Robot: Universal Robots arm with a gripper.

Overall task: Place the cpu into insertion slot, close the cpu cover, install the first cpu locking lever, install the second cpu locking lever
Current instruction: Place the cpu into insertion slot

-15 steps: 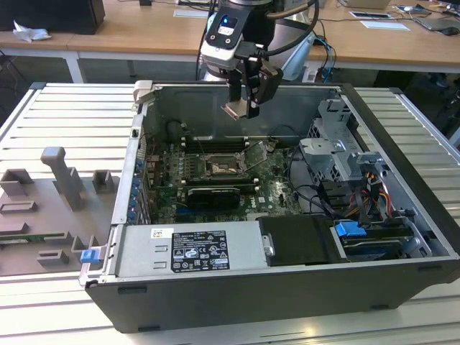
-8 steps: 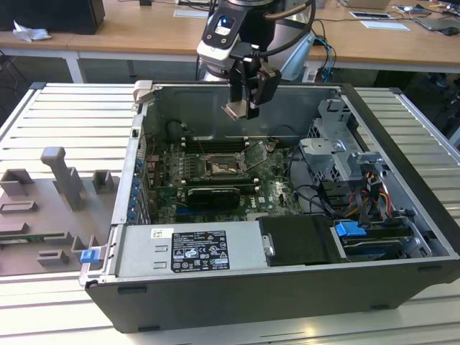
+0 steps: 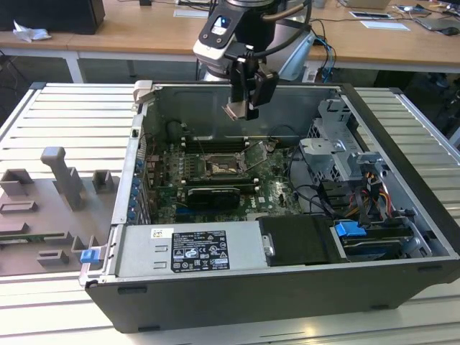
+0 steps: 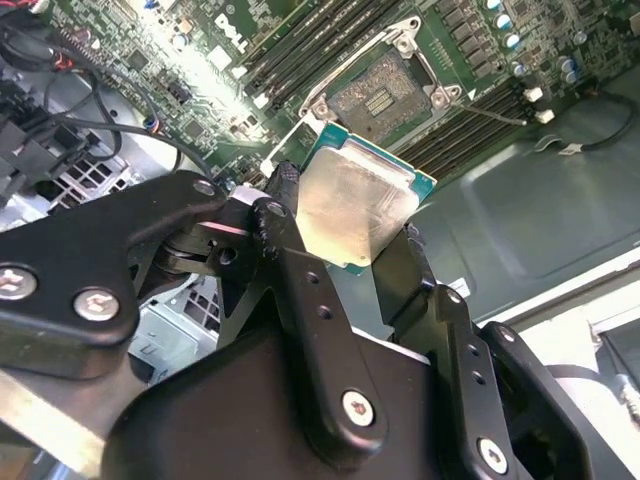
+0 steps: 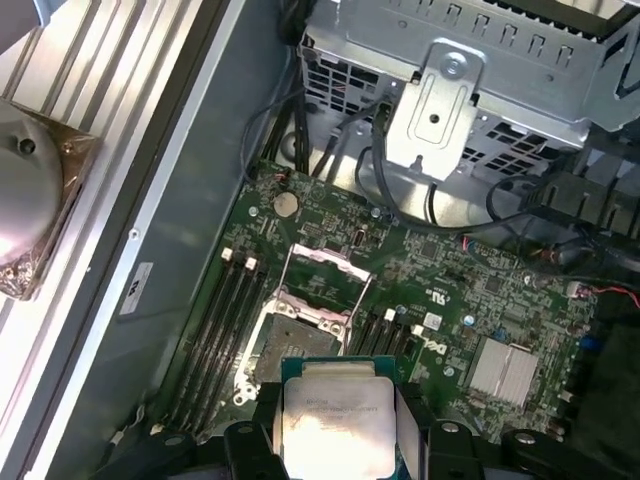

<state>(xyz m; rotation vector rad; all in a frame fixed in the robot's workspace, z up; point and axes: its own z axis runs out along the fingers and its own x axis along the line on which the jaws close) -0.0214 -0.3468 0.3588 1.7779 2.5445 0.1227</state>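
My gripper [image 3: 243, 108] hangs above the open computer case, shut on the cpu [image 3: 235, 111], a flat square chip with a dull silver top. In both wrist views the cpu [image 4: 355, 205] [image 5: 335, 415] sits clamped edge to edge between the black fingers [image 4: 290, 250]. Well below it on the green board lies the insertion slot [image 3: 219, 167] [image 4: 385, 95] [image 5: 290, 340], a dark square recess with nothing in it. The cpu cover [image 3: 256, 154] [image 5: 325, 275] stands tilted up at one side of the slot.
Long black memory slots [image 5: 215, 320] flank the socket. A black expansion card [image 3: 212, 194] lies in front of it, then the labelled power supply [image 3: 190, 251]. A metal drive cage [image 3: 338, 144] with cables fills the exterior view's right. Grey fixtures [image 3: 61, 180] stand outside the case.
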